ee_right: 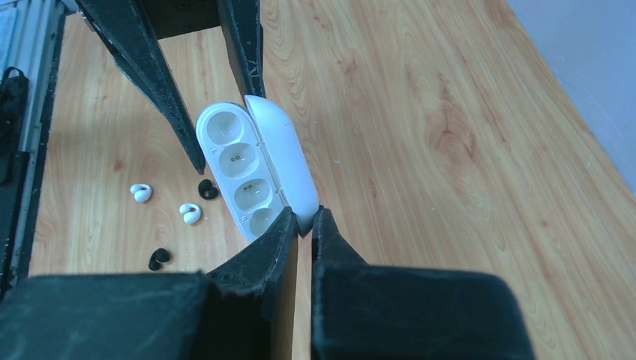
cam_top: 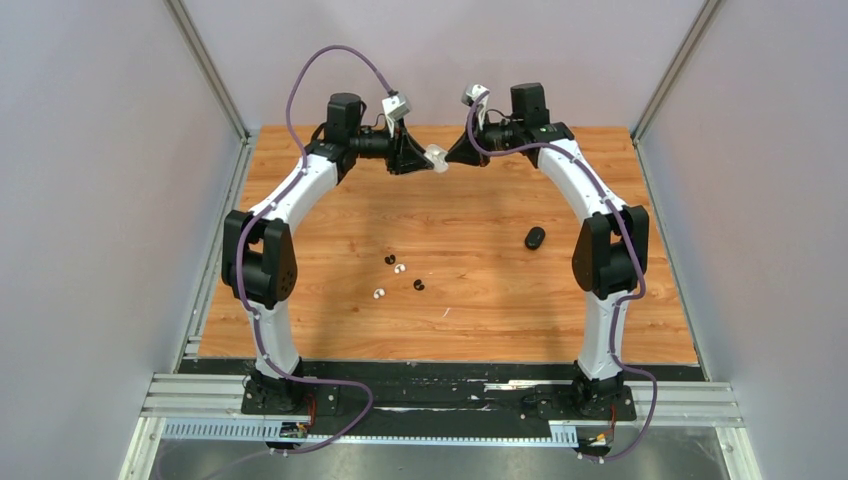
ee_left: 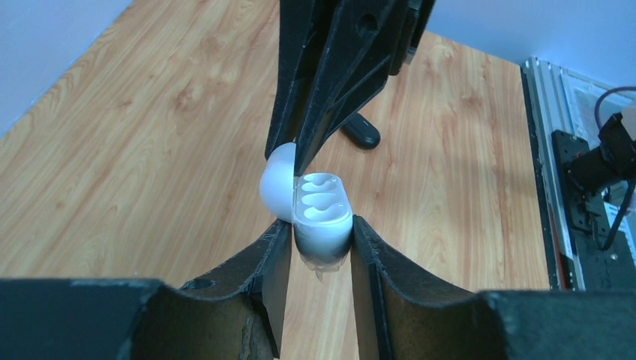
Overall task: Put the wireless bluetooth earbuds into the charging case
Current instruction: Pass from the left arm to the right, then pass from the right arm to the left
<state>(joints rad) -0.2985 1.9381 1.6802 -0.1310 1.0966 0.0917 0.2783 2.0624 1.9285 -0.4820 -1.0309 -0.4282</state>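
Note:
A white charging case (cam_top: 437,156) is held open in the air over the back middle of the table. My left gripper (ee_left: 321,229) is shut on its base (ee_left: 322,214), whose empty sockets face up. My right gripper (ee_right: 304,217) is shut on the edge of the lid (ee_right: 281,161). In the top view the left gripper (cam_top: 424,160) and the right gripper (cam_top: 451,154) meet at the case. The earbuds lie loose on the table: two white earbuds (ee_right: 140,193) (ee_right: 190,214) and two black earbuds (ee_right: 208,189) (ee_right: 158,259). They also show in the top view (cam_top: 399,268).
A closed black pill-shaped case (cam_top: 535,238) lies on the wooden table right of centre; it also shows in the left wrist view (ee_left: 361,131). Grey walls stand on both sides and at the back. A metal rail (cam_top: 400,400) runs along the near edge.

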